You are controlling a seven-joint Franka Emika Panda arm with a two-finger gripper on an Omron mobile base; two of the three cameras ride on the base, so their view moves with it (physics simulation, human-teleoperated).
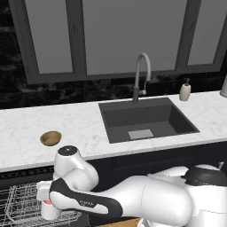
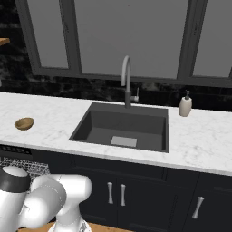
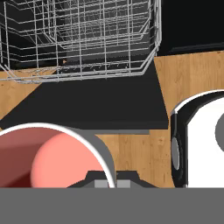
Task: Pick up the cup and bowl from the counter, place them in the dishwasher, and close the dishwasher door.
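You've got the counter point(image 1: 26, 128) running wide, sink point(image 1: 146, 119) sunk in its middle. At 7 o'clock in the left base view the dishwasher's rack point(image 1: 20, 201) sits pulled out over the dishwasher door point(image 3: 87, 105), which lies flat, wood floor showing past its edge. The bowl point(image 1: 50, 138) is alone near the counter's front edge. Gripper point(image 3: 112, 181) pinches the cup point(image 3: 48, 157) rim just short of the rack.
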